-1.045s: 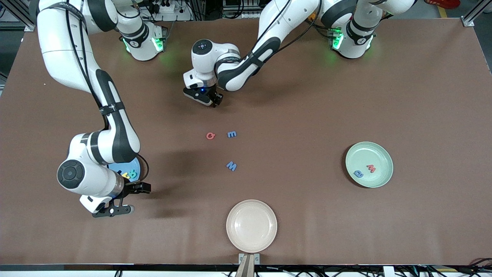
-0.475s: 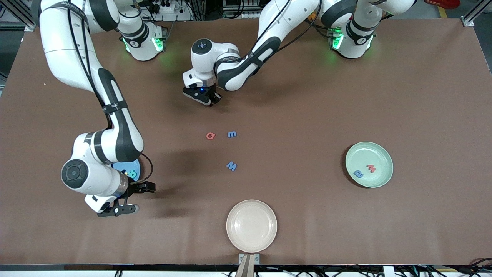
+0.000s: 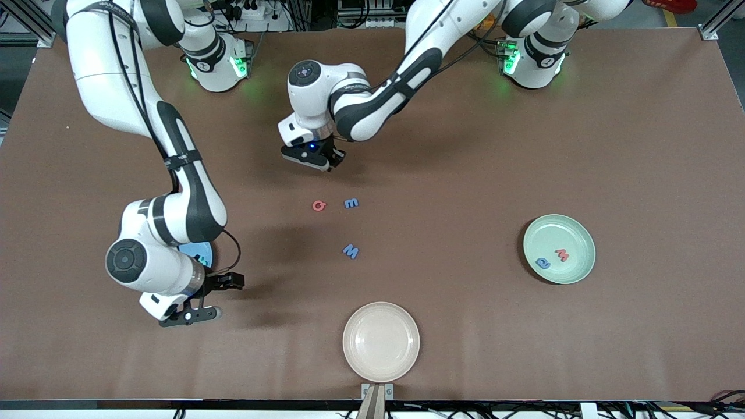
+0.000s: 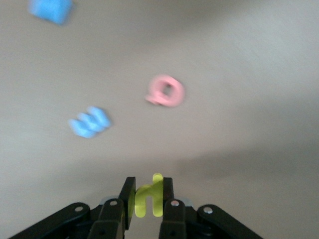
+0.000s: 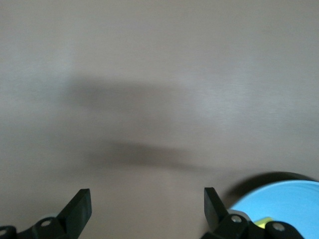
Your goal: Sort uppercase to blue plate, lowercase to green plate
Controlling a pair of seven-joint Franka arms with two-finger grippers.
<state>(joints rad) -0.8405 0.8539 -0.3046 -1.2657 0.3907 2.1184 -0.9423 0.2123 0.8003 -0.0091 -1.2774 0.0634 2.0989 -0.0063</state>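
1. The left gripper hangs over the middle of the brown table, toward the edge where the arms' bases stand; its fingers pinch a tiny yellow hooked foam letter.
2. The right gripper hovers near the table's right-arm end, just beside the round medium-blue plastic plate, fingers spread wide with nothing between them.
3. That blue plate is mostly hidden under the right arm; a teal foam letter shows on it.
4. On the table's middle lie a red ring-shaped foam letter with a short tail, beside it a small rounded blue foam m, and, nearer the front camera, a large angular blue foam M.
5. The round pale mint-green plastic plate sits toward the left-arm end, holding a red foam m and a rounded blue foam letter.
6. A round cream-white plate rests at the middle of the table's front edge.
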